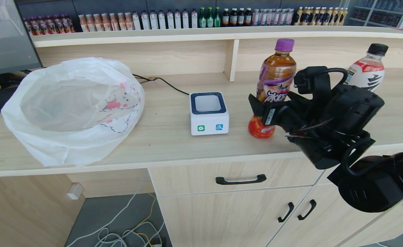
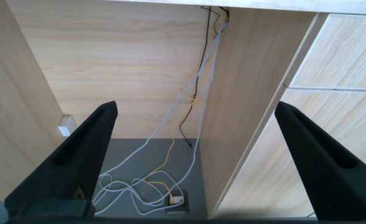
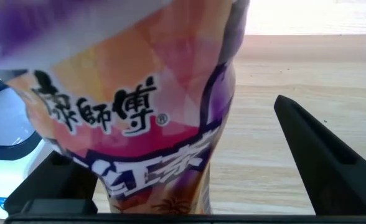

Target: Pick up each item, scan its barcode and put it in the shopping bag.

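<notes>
Evidently lining up a grasp, the right gripper (image 1: 264,114) straddles the upright tea bottle (image 1: 276,77) on the counter (image 1: 167,140) beside the scanner (image 1: 209,115), jaws not yet closed, while the left gripper (image 2: 195,109) hangs spread wide below.

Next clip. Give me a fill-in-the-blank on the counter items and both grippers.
The amber plastic tea bottle with the ___ cap stands on the pale wooden counter between the open right gripper's fingers.
The white plastic shopping bag lies to the robot's ___ of the white, blue-rimmed scanner box.
The white plastic bottle farther right has a ___ cap.
The open left gripper hangs below the counter above loose ___ on the floor.
Missing: purple; left; black; cables.
</notes>
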Robot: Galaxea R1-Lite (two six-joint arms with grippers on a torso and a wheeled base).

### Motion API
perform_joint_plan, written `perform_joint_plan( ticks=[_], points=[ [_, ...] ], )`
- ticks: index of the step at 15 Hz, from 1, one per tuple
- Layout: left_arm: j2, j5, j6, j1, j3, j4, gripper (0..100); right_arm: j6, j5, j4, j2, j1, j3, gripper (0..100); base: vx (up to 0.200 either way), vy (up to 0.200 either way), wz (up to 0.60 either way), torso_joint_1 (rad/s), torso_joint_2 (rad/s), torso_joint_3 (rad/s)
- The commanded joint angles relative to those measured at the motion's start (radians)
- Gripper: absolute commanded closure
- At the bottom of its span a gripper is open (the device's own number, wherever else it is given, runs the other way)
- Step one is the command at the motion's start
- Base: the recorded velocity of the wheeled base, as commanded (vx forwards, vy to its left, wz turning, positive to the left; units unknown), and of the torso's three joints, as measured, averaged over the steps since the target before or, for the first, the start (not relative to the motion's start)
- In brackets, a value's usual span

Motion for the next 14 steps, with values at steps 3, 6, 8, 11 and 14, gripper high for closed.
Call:
perform_joint_plan(
  ticks=[3,6,8,11,14],
  points=[
    [0.0,0.0,0.0,0.0,0.0,0.0,0,0.002,0.001,0.0,0.001,0.003,0.0,0,0.0,0.0,0.0,0.0,0.0,0.0],
    [0.0,0.0,0.0,0.0,0.0,0.0,0,0.004,0.001,0.0,0.004,0.004,-0.003,0,0.0,0.0,0.0,0.0,0.0,0.0],
    [0.0,0.0,0.0,0.0,0.0,0.0,0,0.004,-0.001,-0.002,0.003,0.013,-0.003,100,0.0,0.0,0.0,0.0,0.0,0.0],
    [0.0,0.0,0.0,0.0,0.0,0.0,0,0.004,-0.001,-0.046,0.004,0.012,-0.013,100,0.0,0.0,0.0,0.0,0.0,0.0],
    [0.0,0.0,0.0,0.0,0.0,0.0,0,0.004,-0.002,-0.051,0.004,0.012,-0.014,100,0.0,0.0,0.0,0.0,0.0,0.0]
  ],
)
